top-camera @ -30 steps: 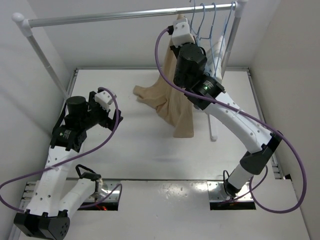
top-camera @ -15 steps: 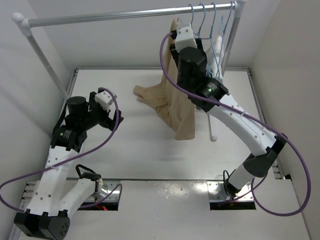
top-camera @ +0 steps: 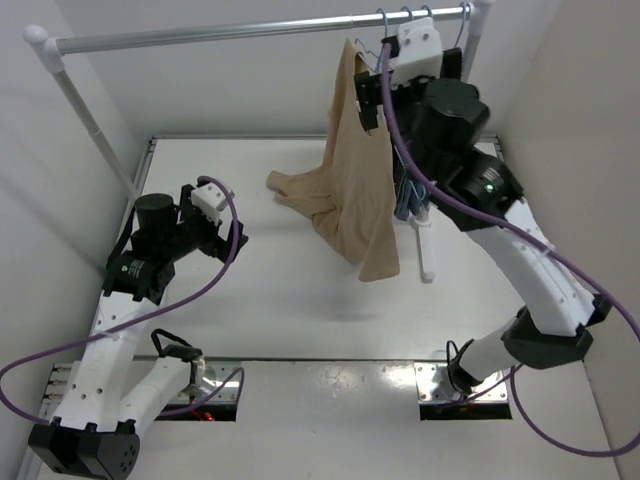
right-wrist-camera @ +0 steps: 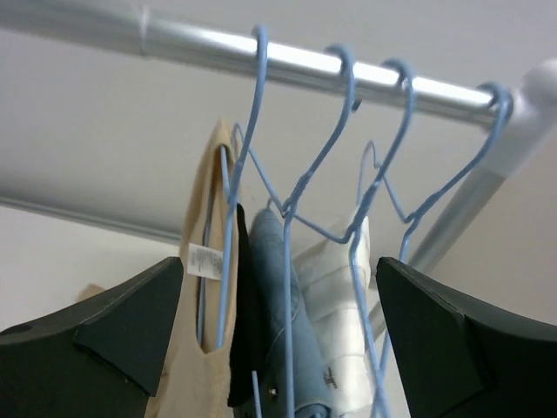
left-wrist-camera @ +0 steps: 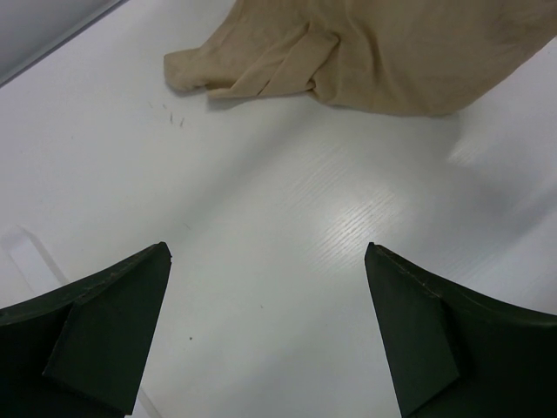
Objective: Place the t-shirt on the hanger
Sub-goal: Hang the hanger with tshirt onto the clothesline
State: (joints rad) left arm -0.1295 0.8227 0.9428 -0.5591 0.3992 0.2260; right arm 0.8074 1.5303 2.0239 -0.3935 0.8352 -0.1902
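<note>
Up and rightward goes the right gripper (right-wrist-camera: 274, 335), jaws now spread and empty (the left gripper (left-wrist-camera: 265, 331) gapes idle too). The t-shirt (top-camera: 355, 190) hangs on the hanger (right-wrist-camera: 254, 104), tail trailing on the table (top-camera: 250, 290); limp, light cloth, best pinched at the shoulder.

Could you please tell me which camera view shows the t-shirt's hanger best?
The right wrist view: the hanger hooks over the rail, the t-shirt hanging from it. The top external view shows only its hook; the left wrist view, nothing.
</note>
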